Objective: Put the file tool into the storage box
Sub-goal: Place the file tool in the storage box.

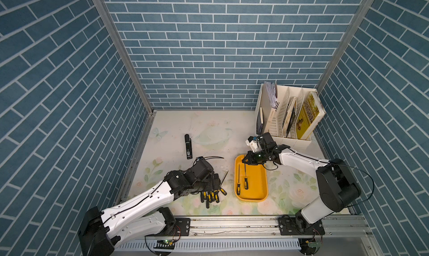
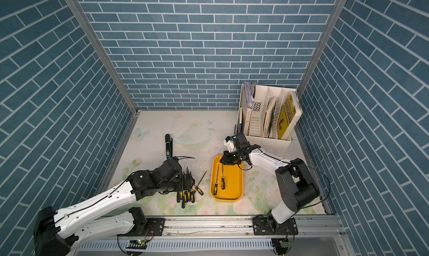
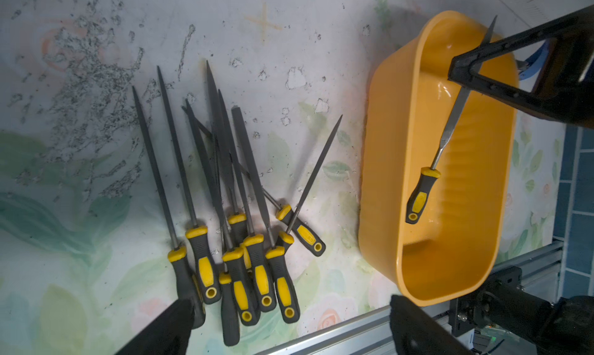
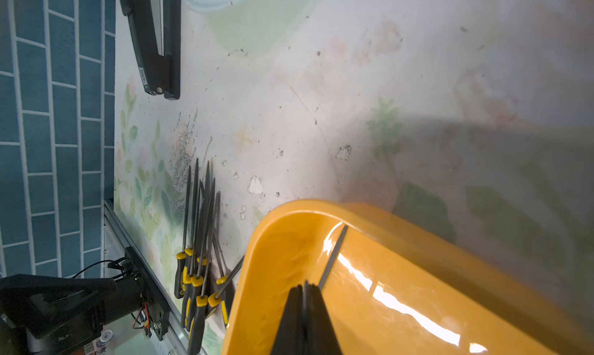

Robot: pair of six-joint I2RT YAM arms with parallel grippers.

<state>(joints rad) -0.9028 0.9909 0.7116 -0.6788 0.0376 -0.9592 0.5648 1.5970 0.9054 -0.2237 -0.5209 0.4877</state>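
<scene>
Jaws spread wide, the left gripper (image 3: pixel 291 300) hangs over the heap of files (image 3: pixel 225 192), seemingly ready for another, while the right gripper (image 4: pixel 304 287), nearly shut, holds a file (image 3: pixel 450 128) by its blade over the yellow storage box (image 1: pixel 262 192).

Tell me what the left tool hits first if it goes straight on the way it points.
The left tool, open, would probably meet the handles of the pile of files beneath it; depth is unclear.

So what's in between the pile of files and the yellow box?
One stray file slants out of the pile toward the storage box; the rest is bare table. Both top views and the left wrist view show it.
</scene>
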